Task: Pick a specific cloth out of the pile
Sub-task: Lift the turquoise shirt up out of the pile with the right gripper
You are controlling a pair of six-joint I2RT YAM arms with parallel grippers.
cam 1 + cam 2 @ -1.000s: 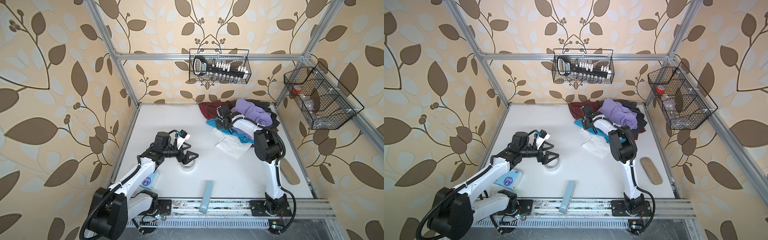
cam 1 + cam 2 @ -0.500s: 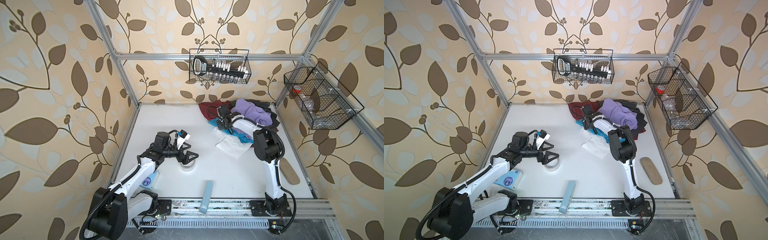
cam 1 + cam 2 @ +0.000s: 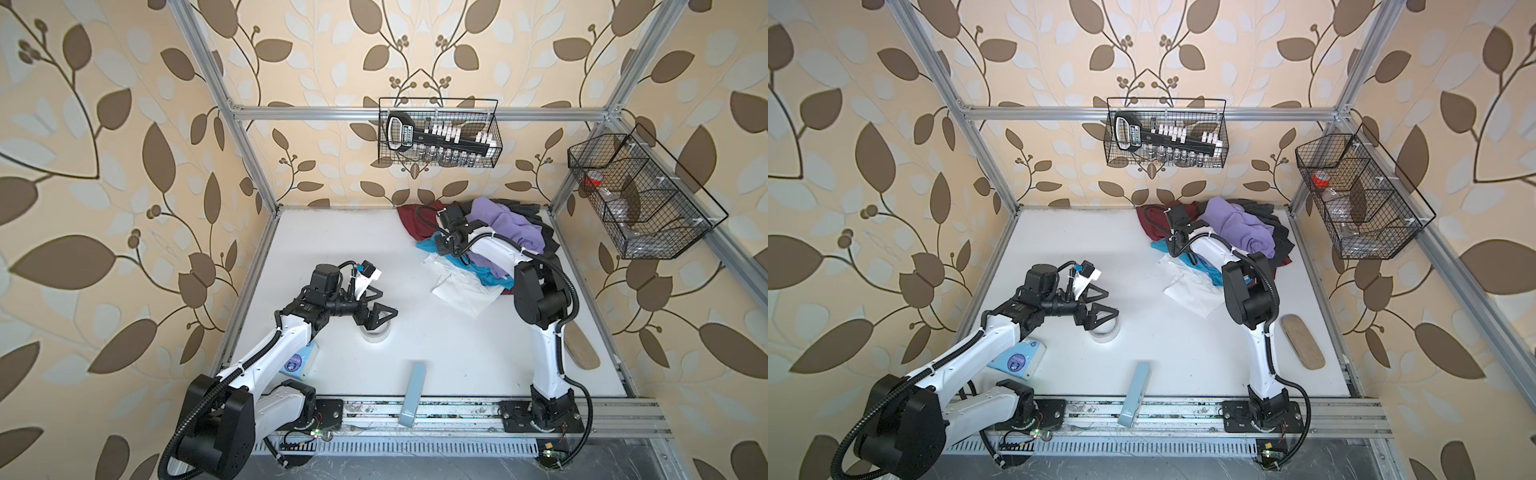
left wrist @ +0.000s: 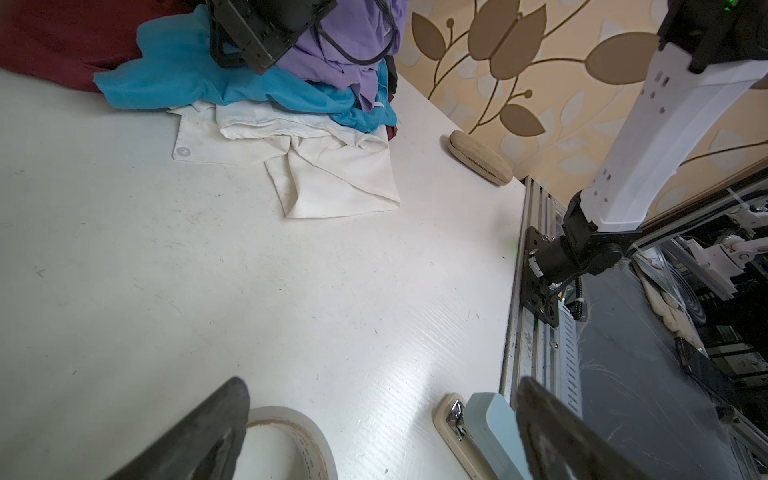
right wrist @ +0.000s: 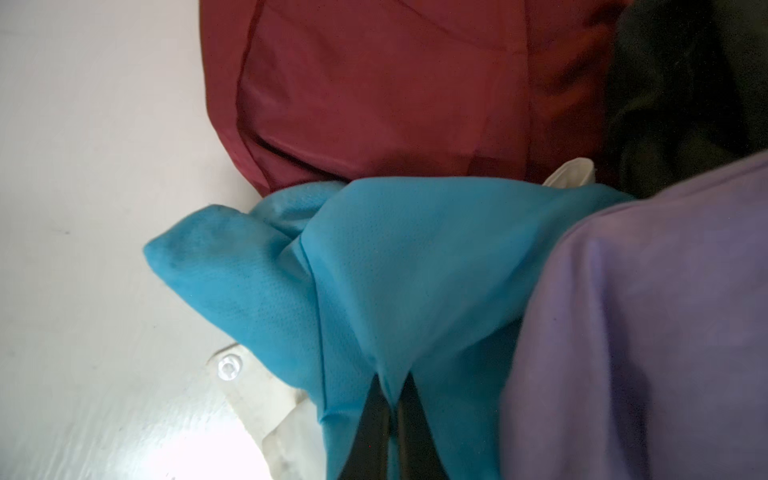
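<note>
Turquoise shirt point(image 5: 395, 270) is now pinched in the right gripper point(image 5: 392, 399), whose jaws stood apart a second ago and have shut on a fold at the pile's point(image 3: 536, 245) left edge, right of centre in a top view; the pull-out looks next. Mid-left, the left gripper point(image 3: 388, 302) hangs open and empty over a tape roll point(image 3: 376, 334), a stapler point(image 3: 415, 390) lies bottom centre, and the lilac garment point(image 3: 511, 224) lies on the turquoise, white shirt point(image 3: 457, 286) beneath, both likely to drag along
</note>
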